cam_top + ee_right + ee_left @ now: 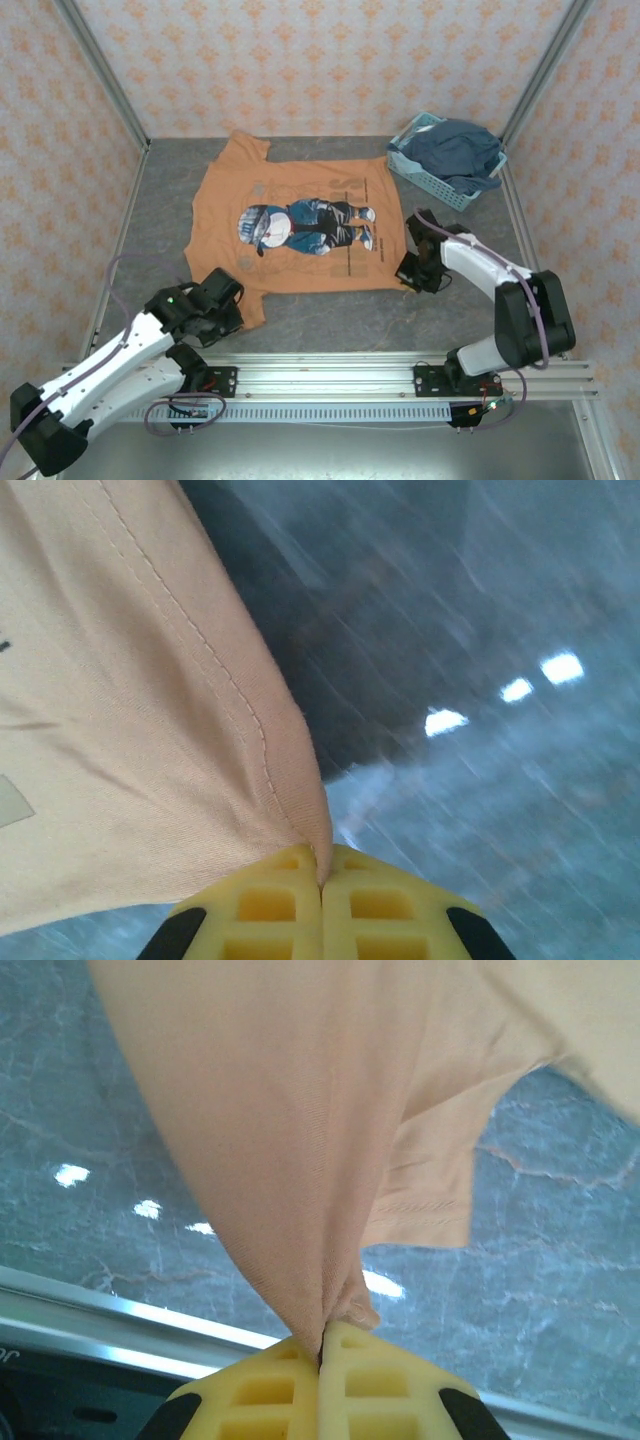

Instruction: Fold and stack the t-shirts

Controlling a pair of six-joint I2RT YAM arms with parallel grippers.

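An orange t-shirt (300,225) lies print-up on the grey table, its cartoon figure sideways, neck to the left. My left gripper (222,308) is shut on the shirt's near-left corner by the sleeve; in the left wrist view the cloth (300,1140) rises in a tent from the pinched yellow fingertips (385,1380). My right gripper (408,272) is shut on the near-right hem corner; the right wrist view shows the stitched hem (200,670) caught between its fingertips (270,905).
A light-blue lattice basket (425,175) holding dark blue clothing (455,152) stands at the back right, close to the shirt's hem. The aluminium rail (320,365) runs along the near table edge. Patterned walls enclose the table.
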